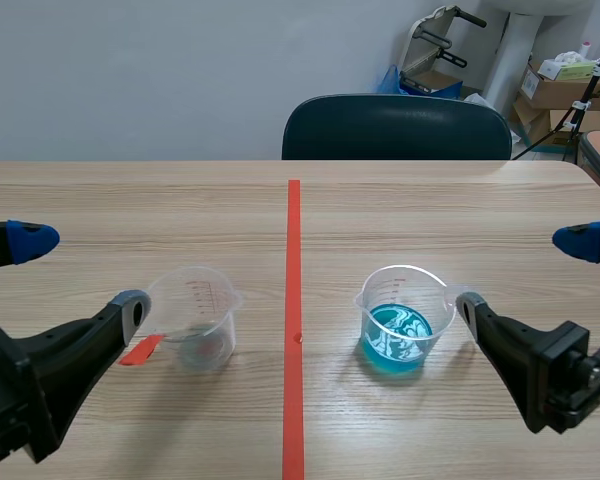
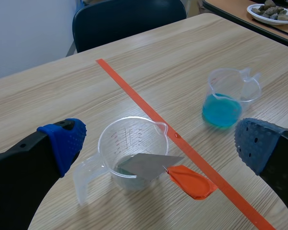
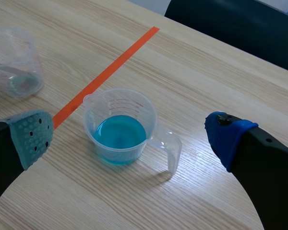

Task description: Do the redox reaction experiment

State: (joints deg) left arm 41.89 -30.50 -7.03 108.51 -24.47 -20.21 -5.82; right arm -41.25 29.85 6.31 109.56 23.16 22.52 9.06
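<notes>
Clear plastic measuring cup of blue liquid [image 1: 400, 322]: is stood on the pale wood-grain table [image 1: 430, 210], right of the orange-red tape line [image 1: 294, 250], partly filled. A second clear plastic measuring cup [image 1: 192, 322] is stood left of the line, well apart from the first. A flat grey metal blade with an orange handle [image 2: 158, 167] is leaned in it, blade end down, handle projecting past the rim; whether the handle touches the table cannot be told.

Left gripper [image 1: 80, 275]: fingers spread wide, nothing held; the second cup is seen between them in its wrist view. Right gripper [image 1: 525, 275]: likewise wide and empty, the blue cup ahead between its fingers. Neither cup is touched.

Step in hand, as judged: the blue cup is to be taken by the right gripper, to bring the liquid to the metal blade; none of this is done yet. The blue cup's side handle is best gripped, not the rim, so that the spout is left clear for the liquid. The lift should be made straight up until the second cup's rim is cleared, since the light cup may otherwise be dragged or tipped. The second cup may be steadied at its side handle [image 3: 168, 151] by the left gripper while the liquid is poured slowly, so that splashing is avoided.
</notes>
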